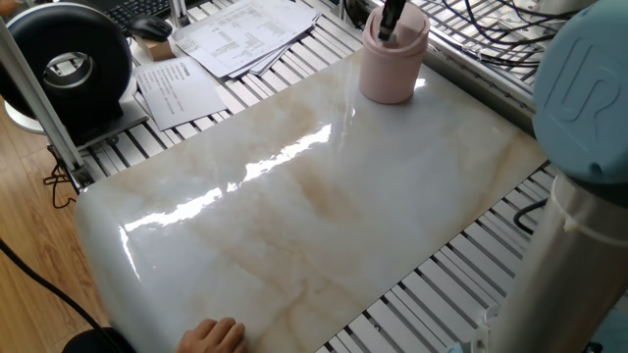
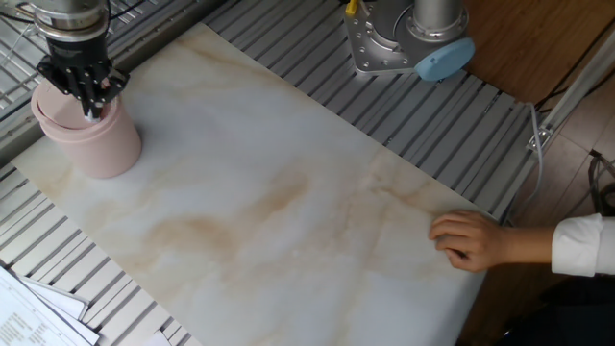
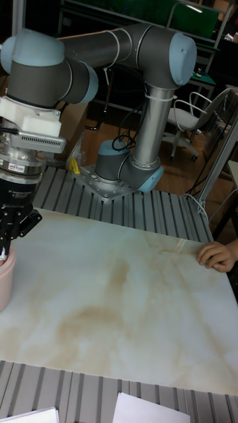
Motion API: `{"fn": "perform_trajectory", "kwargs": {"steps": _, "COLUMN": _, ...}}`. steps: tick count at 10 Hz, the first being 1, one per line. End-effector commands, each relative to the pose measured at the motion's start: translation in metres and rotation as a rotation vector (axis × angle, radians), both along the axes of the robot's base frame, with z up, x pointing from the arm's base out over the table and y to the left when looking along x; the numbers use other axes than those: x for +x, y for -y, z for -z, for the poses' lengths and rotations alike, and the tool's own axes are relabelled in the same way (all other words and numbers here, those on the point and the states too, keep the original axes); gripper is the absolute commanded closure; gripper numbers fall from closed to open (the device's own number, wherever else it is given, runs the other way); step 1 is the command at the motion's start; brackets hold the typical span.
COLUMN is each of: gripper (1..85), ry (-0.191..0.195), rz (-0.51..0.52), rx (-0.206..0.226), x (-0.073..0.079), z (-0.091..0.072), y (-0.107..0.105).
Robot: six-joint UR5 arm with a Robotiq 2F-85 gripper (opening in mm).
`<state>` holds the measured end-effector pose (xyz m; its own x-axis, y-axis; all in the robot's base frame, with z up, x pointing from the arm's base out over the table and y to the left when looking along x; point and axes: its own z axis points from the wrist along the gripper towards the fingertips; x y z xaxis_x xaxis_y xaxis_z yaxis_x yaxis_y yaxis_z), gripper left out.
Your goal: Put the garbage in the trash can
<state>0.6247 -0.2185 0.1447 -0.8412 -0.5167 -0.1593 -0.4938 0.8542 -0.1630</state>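
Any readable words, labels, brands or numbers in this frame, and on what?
"UR", partly cut off, embossed on the blue arm joint cap.
Printed paper sheets: text too small to read.
Label on the tool's body: blurred, unreadable.
Black round device: emblem only, no legible text.

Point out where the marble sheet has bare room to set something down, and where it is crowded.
Nearly the whole marble sheet is bare, from the pink trash can to the person's hand resting on the opposite edge. The crowded corner is at the trash can, where the claw sits at its top. Printed papers lie off the sheet.
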Motion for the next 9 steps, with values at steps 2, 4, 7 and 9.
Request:
{"fn": "perform_trajectory", "kwargs": {"steps": 2, "gripper": 18.7, "ry": -0.018, "rz": -0.057, "rx": 0.009, "x": -0.007, "z": -0.005, "y": 0.0}}
{"fn": "perform_trajectory", "kwargs": {"steps": 4, "gripper": 0.7, "ry": -0.027, "rz": -0.089, "rx": -0.002, "x": -0.009, "z": -0.008, "y": 0.006}}
{"fn": "perform_trajectory", "kwargs": {"steps": 7, "gripper": 0.7, "ry": -0.033, "rz": -0.107, "rx": 0.012, "x": -0.01, "z": -0.022, "y": 0.001}}
{"fn": "perform_trajectory", "kwargs": {"steps": 9, "gripper": 1.0, "ry": -0.043, "rz": -0.102, "rx": 0.01, "x": -0.014, "z": -0.034, "y": 0.002}}
